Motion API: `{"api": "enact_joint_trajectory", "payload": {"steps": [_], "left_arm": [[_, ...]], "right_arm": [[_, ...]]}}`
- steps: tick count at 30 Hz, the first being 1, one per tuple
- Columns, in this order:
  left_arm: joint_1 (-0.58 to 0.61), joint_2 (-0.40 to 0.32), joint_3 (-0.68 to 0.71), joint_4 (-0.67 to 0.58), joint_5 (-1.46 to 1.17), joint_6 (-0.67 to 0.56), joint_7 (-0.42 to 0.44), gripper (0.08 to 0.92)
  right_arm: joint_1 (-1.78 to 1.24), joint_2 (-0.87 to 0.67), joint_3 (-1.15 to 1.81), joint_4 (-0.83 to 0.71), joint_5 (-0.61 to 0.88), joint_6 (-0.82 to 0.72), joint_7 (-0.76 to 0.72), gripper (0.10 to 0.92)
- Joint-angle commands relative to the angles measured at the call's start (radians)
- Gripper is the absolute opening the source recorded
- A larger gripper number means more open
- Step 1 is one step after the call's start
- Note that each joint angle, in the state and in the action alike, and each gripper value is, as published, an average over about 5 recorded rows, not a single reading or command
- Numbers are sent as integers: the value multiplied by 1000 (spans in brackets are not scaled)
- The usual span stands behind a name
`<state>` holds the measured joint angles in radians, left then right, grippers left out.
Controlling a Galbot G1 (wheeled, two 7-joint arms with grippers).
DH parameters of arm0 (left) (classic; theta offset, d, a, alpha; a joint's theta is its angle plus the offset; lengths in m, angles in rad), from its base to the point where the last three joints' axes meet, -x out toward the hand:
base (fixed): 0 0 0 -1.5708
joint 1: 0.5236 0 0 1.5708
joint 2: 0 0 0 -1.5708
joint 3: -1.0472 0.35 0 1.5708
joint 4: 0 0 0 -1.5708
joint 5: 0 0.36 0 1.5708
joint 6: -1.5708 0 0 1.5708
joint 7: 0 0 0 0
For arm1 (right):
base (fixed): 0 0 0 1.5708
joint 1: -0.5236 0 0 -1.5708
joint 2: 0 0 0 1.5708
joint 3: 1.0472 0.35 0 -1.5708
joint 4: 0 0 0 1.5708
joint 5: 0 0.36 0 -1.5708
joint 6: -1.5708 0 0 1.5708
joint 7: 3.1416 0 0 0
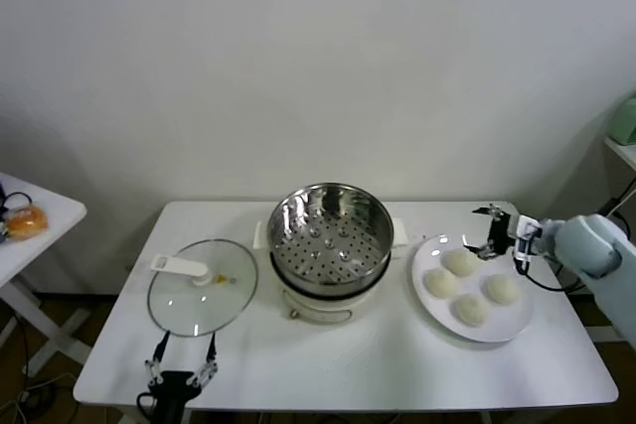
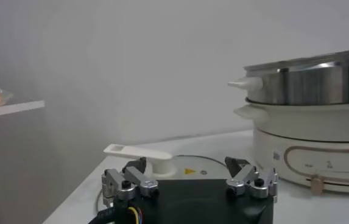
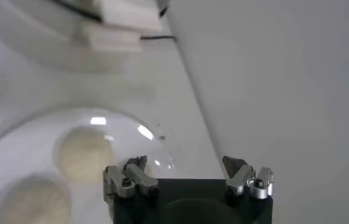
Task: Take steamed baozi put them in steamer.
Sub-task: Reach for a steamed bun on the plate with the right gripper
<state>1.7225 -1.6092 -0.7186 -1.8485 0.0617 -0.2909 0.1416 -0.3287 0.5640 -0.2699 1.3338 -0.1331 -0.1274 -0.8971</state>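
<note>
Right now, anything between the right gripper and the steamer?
Head view: only the plate's rim and bare table between right gripper and steamer.

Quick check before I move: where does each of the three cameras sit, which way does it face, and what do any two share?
Head: high on the body, facing down at the table; shows right hand open at the plate, left hand open.
Left wrist: low behind left hand, facing glass lid and steamer.
Right wrist: above right hand, facing steamed baozi.
Shared: head and left wrist both show steamer.
</note>
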Motion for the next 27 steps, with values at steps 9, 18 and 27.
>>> {"api": "enact_joint_trajectory", "payload": {"steps": [9,18,27], "left_arm": [[0,-21,6,5,22,-9,4,823],[1,-23,3,16,30,-16,13,823],[4,-19,-14,25,31,-23,16,823]], "right_arm": [[520,169,-578,-425,-109,202,-336,823],[459,341,-531,-599,-97,209,-349,823],[400,455,-449,-747,-167,235,-348,823]]}}
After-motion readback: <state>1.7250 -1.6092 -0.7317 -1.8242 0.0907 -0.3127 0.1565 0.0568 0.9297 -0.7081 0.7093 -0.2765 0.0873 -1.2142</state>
